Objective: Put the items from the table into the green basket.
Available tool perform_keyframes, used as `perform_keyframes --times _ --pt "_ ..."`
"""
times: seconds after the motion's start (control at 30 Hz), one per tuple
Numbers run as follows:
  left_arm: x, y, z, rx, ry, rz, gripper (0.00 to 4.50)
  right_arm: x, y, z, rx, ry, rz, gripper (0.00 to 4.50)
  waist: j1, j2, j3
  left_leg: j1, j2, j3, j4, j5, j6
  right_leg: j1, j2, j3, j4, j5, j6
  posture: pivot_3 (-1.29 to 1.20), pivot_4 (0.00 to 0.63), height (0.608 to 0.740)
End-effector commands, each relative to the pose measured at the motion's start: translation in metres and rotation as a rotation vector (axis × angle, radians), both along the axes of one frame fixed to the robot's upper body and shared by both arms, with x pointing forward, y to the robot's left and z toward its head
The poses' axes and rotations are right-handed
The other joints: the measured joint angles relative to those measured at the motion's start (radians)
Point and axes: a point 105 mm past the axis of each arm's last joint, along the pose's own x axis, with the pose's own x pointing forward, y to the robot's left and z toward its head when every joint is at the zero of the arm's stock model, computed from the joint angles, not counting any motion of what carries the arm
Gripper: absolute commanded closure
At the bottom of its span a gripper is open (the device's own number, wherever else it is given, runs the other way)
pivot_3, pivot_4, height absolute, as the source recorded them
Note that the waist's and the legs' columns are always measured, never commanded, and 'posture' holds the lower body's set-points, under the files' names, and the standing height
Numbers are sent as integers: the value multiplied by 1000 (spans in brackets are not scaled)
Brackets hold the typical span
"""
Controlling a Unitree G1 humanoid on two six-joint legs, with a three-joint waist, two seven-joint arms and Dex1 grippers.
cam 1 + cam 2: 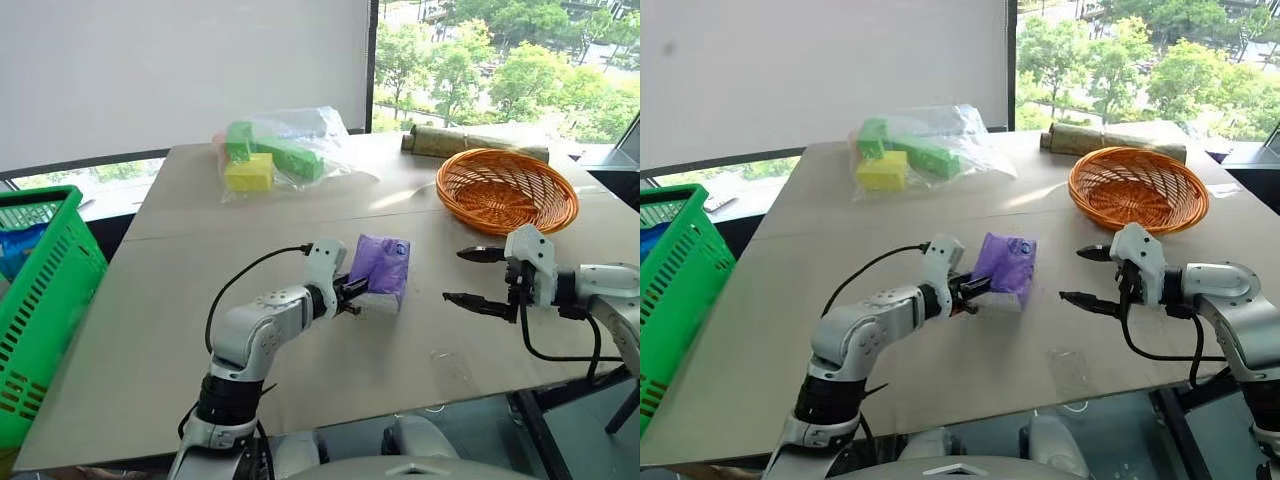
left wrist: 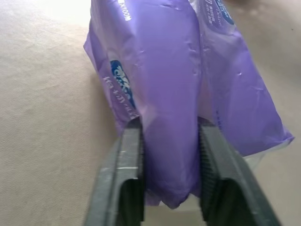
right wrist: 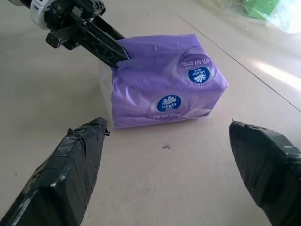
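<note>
Fingers of your left gripper [image 1: 352, 296] pinch the near end of the tissue pack [image 1: 380, 268] mid-table, so carry it far left to the basket [image 1: 40, 300]; your right gripper [image 1: 476, 278] gapes empty beside it.

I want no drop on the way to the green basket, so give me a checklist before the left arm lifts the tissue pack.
1. Left gripper shut on the purple tissue pack: ok.
2. Grip depth: fingers pinch only a fold at one end: not ok.
3. Right gripper open, apart from the pack: ok.
4. Green basket at the table's left edge, top open: ok.
5. Room inside the basket: cannot tell.
</note>
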Motion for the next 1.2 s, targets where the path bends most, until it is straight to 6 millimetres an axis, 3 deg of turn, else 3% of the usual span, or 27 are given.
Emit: perform_keyframes --times 0.03,0.13,0.27,0.33,0.4,0.43,0.53,0.6,0.67,0.87,1.03,1.1,1.13,1.2 --pt "8 11 0 78 -62 22 4224 2 5 17 17 -60 18 0 -3 0 0 1 0 0 0 0 0 0 0 0 0 0 0 -198 0 740" --pt "18 26 11 153 -173 46 4264 4 18 26 67 -68 57 0 -9 0 1 1 0 0 0 0 0 1 0 0 0 0 0 -178 0 740" --pt "42 68 53 230 -357 188 4264 7 45 50 189 -86 136 0 -22 1 5 1 2 0 -1 0 0 0 1 1 0 0 0 -142 0 740" --pt "51 98 80 315 -456 269 4264 6 59 63 246 -88 181 0 -22 1 9 1 2 -1 -1 0 0 0 2 1 0 0 0 -121 0 740" --pt "57 153 127 418 -599 476 4264 4 78 81 314 -110 251 0 -21 -1 10 1 2 -1 -3 0 0 -1 2 0 0 0 -1 -98 0 740" --pt "55 185 154 453 -671 614 4264 3 88 90 353 -119 288 0 -20 -1 11 -1 2 -1 -4 0 0 -3 1 1 0 0 -1 -88 0 740" --pt "38 242 196 557 -763 839 4264 -3 103 106 430 -122 360 0 -8 -4 12 -9 3 -1 -4 0 0 -11 1 1 0 2 -4 -50 0 740" --pt "0 304 231 727 -794 1057 4264 -10 118 122 503 -121 443 0 0 -3 12 -11 3 -1 -5 0 0 -14 0 1 0 2 -4 -27 0 740" --pt "-35 342 251 848 -791 1192 4264 -14 127 132 541 -116 492 0 4 -4 12 -18 4 3 -6 0 -1 -22 -2 4 2 3 -4 6 0 740" --pt "-83 386 233 953 -655 1284 4264 -10 135 139 563 -118 521 0 89 -6 11 -19 1 6 -9 -1 -2 -24 -14 0 0 2 -3 43 0 740" --pt "-102 399 214 952 -597 1344 4264 -8 136 141 568 -119 530 0 122 -13 6 -19 2 5 -8 -2 -8 -24 -19 -5 1 2 -4 43 0 740" --pt "-99 399 203 916 -571 1323 3177 -8 136 140 562 -118 533 0 126 -15 5 -19 3 5 -8 -1 -9 -24 -20 -5 1 3 -5 43 0 740" --pt "-93 396 197 904 -570 1289 2970 -9 136 139 559 -118 533 0 127 -15 5 -19 3 5 -8 -1 -9 -24 -20 -5 1 3 -5 55 0 740" --pt "-84 391 190 895 -564 1245 2042 -8 135 139 556 -121 528 0 128 -16 4 -19 3 5 -8 -1 -9 -24 -21 -5 1 3 -6 46 0 740"
